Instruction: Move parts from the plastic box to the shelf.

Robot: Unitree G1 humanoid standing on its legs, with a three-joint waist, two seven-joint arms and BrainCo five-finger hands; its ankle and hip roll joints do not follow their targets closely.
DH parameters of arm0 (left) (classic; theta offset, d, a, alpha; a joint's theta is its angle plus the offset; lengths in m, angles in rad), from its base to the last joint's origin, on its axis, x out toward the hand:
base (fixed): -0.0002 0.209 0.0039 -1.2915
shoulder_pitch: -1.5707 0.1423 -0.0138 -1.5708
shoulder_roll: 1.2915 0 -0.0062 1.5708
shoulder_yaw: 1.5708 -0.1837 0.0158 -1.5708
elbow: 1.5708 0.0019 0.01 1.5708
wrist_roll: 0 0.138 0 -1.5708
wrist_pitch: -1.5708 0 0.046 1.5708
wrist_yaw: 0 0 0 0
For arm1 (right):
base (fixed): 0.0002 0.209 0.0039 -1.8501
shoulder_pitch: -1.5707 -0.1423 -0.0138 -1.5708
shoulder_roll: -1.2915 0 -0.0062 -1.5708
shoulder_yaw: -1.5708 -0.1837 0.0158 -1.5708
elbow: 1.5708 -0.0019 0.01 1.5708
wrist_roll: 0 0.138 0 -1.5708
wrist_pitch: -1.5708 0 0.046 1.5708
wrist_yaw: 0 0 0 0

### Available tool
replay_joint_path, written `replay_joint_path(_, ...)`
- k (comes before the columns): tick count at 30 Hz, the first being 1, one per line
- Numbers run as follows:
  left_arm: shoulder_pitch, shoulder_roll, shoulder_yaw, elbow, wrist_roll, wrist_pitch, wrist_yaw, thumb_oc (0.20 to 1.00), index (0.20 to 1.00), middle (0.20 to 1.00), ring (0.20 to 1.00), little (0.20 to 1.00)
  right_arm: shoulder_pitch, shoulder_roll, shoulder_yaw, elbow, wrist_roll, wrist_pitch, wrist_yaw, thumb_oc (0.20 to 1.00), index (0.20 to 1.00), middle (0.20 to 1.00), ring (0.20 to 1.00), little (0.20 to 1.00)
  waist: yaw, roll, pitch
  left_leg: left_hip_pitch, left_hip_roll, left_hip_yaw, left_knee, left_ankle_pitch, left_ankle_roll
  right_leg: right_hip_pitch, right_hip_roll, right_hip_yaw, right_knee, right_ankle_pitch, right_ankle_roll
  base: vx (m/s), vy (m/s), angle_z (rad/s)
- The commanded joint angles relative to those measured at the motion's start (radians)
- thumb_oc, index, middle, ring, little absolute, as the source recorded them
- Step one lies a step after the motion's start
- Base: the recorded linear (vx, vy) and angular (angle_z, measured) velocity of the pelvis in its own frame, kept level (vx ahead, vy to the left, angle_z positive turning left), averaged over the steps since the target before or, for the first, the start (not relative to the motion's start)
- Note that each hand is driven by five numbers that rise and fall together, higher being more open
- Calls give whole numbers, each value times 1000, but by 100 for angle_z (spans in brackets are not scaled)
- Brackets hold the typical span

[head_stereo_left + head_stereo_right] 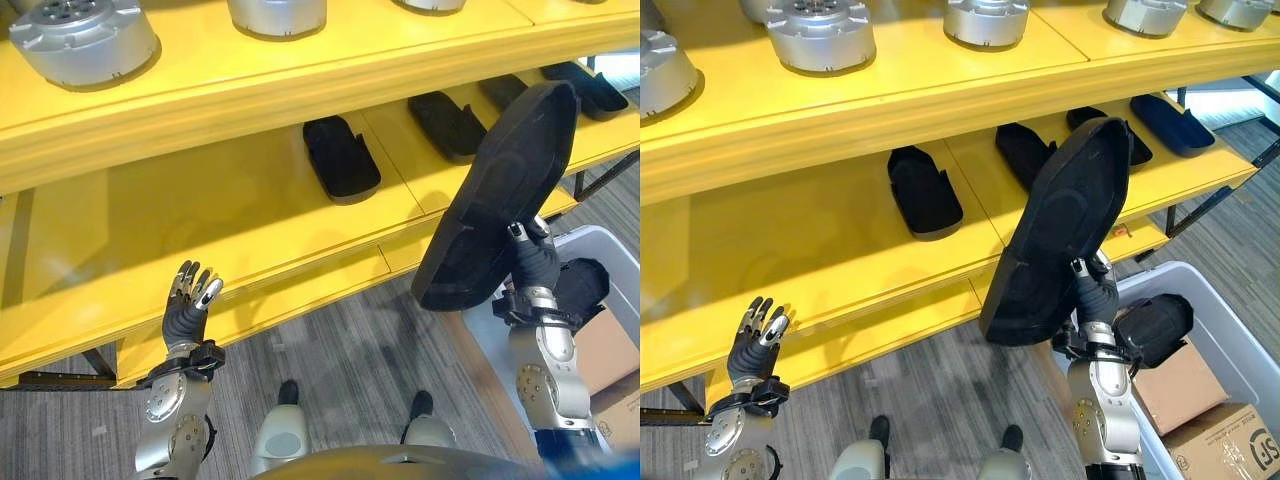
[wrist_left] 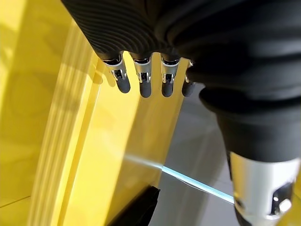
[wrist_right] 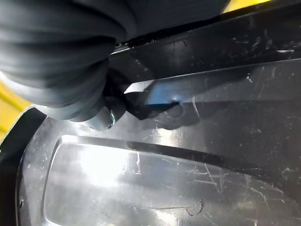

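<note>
Black moulded part [image 1: 500, 190], right hand [image 1: 535, 262]

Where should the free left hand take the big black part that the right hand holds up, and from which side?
Probably at the wide lower end of the black part, coming from the robot's left. The part stands tilted in front of the lower shelf, the right hand holds it near that end, and the open left hand waits low at the left, so that side seems free.
</note>
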Motion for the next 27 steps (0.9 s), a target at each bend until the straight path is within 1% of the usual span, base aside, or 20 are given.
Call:
replay_joint_path(1, 16, 29, 30, -129, 39, -54, 13, 1000, 1000, 1000, 1000, 1000, -55, -42, -3, -112, -7, -63, 6, 200, 200, 200, 200, 200, 0, 18, -4, 17, -34, -10, -95, -17, 81, 16, -72, 20, 34, 88, 31, 8, 235, 15)
replay_joint_path(2, 13, 34, 33, -124, 45, -54, 17, 1000, 1000, 1000, 1000, 1000, -64, -37, 8, -109, -5, -63, 7, 200, 200, 200, 200, 200, 1, 17, -2, 19, -45, -3, -98, -16, 96, -8, -87, 30, 66, 124, 24, 11, 335, 17)
replay_joint_path(3, 9, 40, 33, -125, 50, -61, 28, 1000, 1000, 1000, 1000, 1000, -89, -31, 48, -94, -1, -60, 7, 200, 200, 200, 200, 200, 6, 32, 9, 48, -51, 10, -122, -10, 114, -36, -95, 36, 115, 172, 12, 26, 357, 3)
replay_joint_path(4, 4, 45, 36, -128, 56, -63, 28, 1000, 1000, 1000, 1000, 1000, -97, -32, 55, -86, -1, -57, 10, 200, 200, 200, 200, 200, 3, 49, 16, 70, -42, 7, -151, -1, 119, -62, -51, 57, 160, 132, -1, 27, 266, -38)
replay_joint_path(5, 3, 45, 37, -128, 56, -63, 28, 1000, 1000, 1000, 1000, 1000, -98, -32, 55, -86, -1, -58, 10, 200, 200, 200, 200, 200, 3, 48, 13, 66, -43, 7, -154, 4, 119, -66, -52, 57, 158, 135, -2, 84, 138, -49)
replay_joint_path(6, -10, 49, 23, -118, 47, -65, 22, 1000, 1000, 1000, 1000, 1000, -98, -37, 53, -81, 8, -62, 16, 200, 200, 200, 200, 200, -18, 57, 6, 83, -34, -11, -199, 25, 116, -97, 98, 147, 136, 10, -28, 94, 63, -32)
replay_joint_path(7, -12, 49, 17, -119, 46, -62, 15, 1000, 1000, 1000, 1000, 1000, -92, -41, 50, -80, 15, -60, 18, 200, 200, 200, 200, 200, -28, 59, 3, 94, -34, -15, -219, 34, 110, -103, 151, 186, 111, -42, -29, 122, 64, 11)
replay_joint_path(8, -12, 46, 16, -119, 49, -60, 13, 1000, 1000, 1000, 1000, 1000, -89, -43, 51, -81, 23, -63, 20, 200, 200, 200, 200, 200, -33, 57, 0, 96, -34, -13, -228, 42, 106, -109, 182, 212, 81, -52, -35, 74, -19, 60)
replay_joint_path(9, -13, 40, 9, -109, 48, -58, 17, 1000, 1000, 1000, 1000, 1000, -78, -43, 61, -86, 31, -59, 30, 200, 200, 200, 200, 200, -36, 45, 6, 98, -38, -21, -233, 46, 98, -111, 204, 240, 32, -56, -41, 55, -76, 76)
replay_joint_path(10, -22, 39, 7, -110, 53, -60, 15, 1000, 1000, 1000, 1000, 1000, -68, -44, 61, -92, 28, -56, 37, 200, 200, 200, 200, 200, -37, 42, 7, 96, -39, -34, -226, 47, 95, -99, 199, 274, 33, -65, -34, 50, -136, 76)
replay_joint_path(11, -26, 33, -1, -106, 43, -62, 8, 1000, 1000, 1000, 1000, 1000, -65, -51, 56, -92, 33, -57, 43, 200, 200, 200, 200, 200, -40, 33, 5, 91, -39, -37, -219, 44, 92, -88, 213, 298, 22, -73, -38, 85, -209, 50)
replay_joint_path(12, -19, 26, -5, -111, 28, -64, 0, 1000, 1000, 1000, 1000, 1000, -54, -60, 49, -95, 37, -54, 41, 200, 200, 200, 200, 200, -40, 30, -4, 92, -26, -50, -224, 49, 83, -74, 228, 315, 0, -74, -45, 92, -236, 40)
replay_joint_path(14, -5, 11, -8, -114, 23, -57, 1, 1000, 1000, 1000, 1000, 1000, -42, -62, 39, -97, 40, -53, 42, 200, 200, 200, 200, 200, -34, 29, -15, 100, -12, -52, -229, 52, 77, -57, 223, 292, -4, -78, -47, 96, -245, 24)
replay_joint_path(15, 4, 4, -11, -118, 15, -52, 0, 1000, 1000, 1000, 1000, 1000, -33, -67, 27, -107, 31, -56, 39, 200, 200, 200, 200, 200, -36, 30, -24, 103, 4, -64, -233, 57, 66, -46, 238, 286, -5, -97, -58, 68, -189, 7)
replay_joint_path(16, 4, 4, -11, -118, 15, -52, 0, 1000, 1000, 1000, 1000, 1000, -32, -67, 27, -107, 31, -55, 39, 200, 200, 200, 200, 200, -38, 31, -24, 103, 4, -65, -233, 57, 66, -45, 238, 284, -5, -98, -59, 51, -194, 12)
replay_joint_path(20, 22, -12, -9, -120, 1, -47, -1, 1000, 1000, 1000, 1000, 1000, -27, -81, 20, -123, 42, -65, 47, 200, 200, 200, 200, 200, -37, 40, -23, 92, 35, -101, -224, 75, 37, -32, 272, 255, 13, -140, -91, 4, -220, 27)
replay_joint_path(22, 17, -17, -11, -118, -2, -47, -3, 1000, 1000, 1000, 1000, 1000, -25, -93, 13, -127, 50, -71, 46, 200, 200, 200, 200, 200, -37, 44, -9, 57, 29, -119, -177, 76, 27, -37, 277, 243, 27, -153, -104, -50, -127, 38)
replay_joint_path(23, 16, -17, -11, -118, -2, -47, -3, 1000, 1000, 1000, 1000, 1000, -25, -93, 13, -127, 50, -71, 47, 200, 200, 200, 200, 200, -39, 45, -10, 54, 28, -121, -172, 74, 27, -39, 276, 241, 28, -154, -104, -106, -125, 50)
replay_joint_path(24, -1, -19, -18, -110, -2, -48, -3, 1000, 1000, 1000, 1000, 1000, -31, -108, 5, -131, 52, -77, 46, 200, 200, 200, 200, 200, -40, 45, 14, 7, 15, -123, -79, 65, 12, -47, 270, 218, 65, -173, -118, -84, -76, 37)
replay_joint_path(27, -7, -18, -20, -109, 0, -46, -4, 1000, 1000, 1000, 1000, 1000, -37, -112, 4, -128, 53, -79, 43, 200, 200, 200, 200, 200, -42, 47, 22, -11, 16, -130, -42, 57, 8, -56, 269, 207, 98, -190, -125, -64, -43, 43)
